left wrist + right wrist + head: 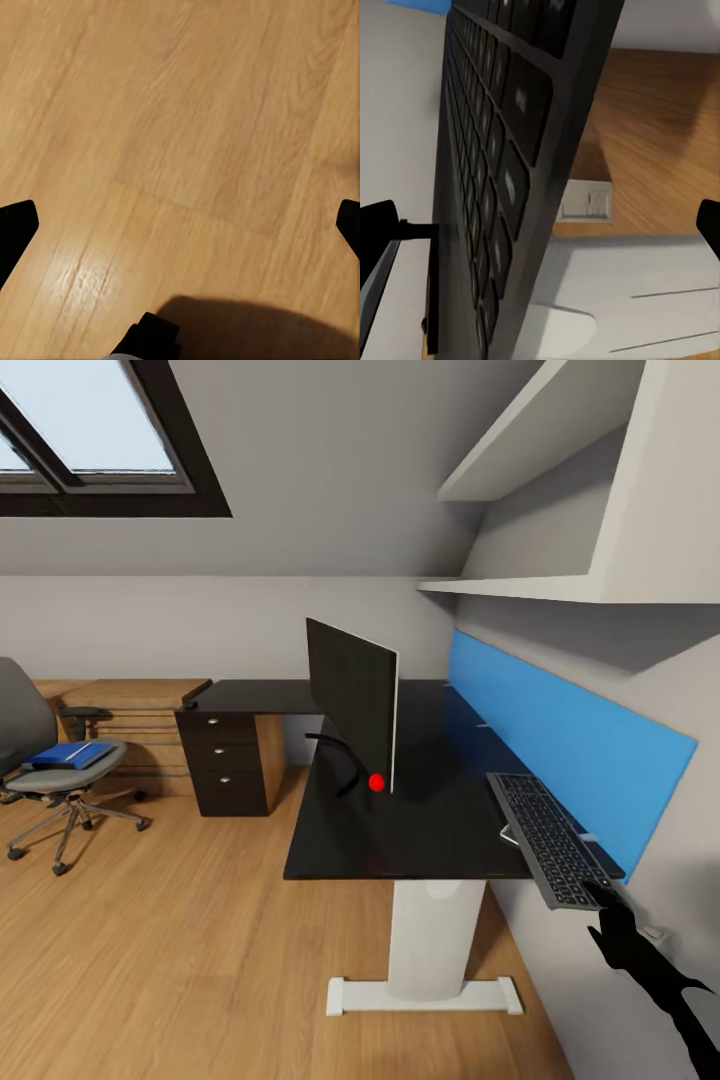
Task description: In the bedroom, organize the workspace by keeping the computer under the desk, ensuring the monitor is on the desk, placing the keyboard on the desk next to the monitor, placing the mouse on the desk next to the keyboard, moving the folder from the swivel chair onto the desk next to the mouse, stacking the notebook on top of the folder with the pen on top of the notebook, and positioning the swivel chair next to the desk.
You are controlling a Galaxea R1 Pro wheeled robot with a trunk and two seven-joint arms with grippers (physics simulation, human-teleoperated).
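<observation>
At the desk's (440,840) near right corner, the right gripper (612,905) meets the end of the keyboard (552,840), which lies tilted along the right edge, its near end overhanging the front edge beside the blue wall panel (570,745). From the right wrist camera the keyboard (510,172) takes up only the left part of the space between the spread fingers (375,232); whether they actually pinch it I cannot tell. Mid-desk, the monitor (352,700) stands upright on its curved foot. Far left on the wood floor (180,960), well apart from the desk, the swivel chair (45,765) carries the blue folder (70,755) on its seat. Over bare floor (180,135), the left gripper's (180,225) fingertips (16,221) are wide apart, holding nothing.
</observation>
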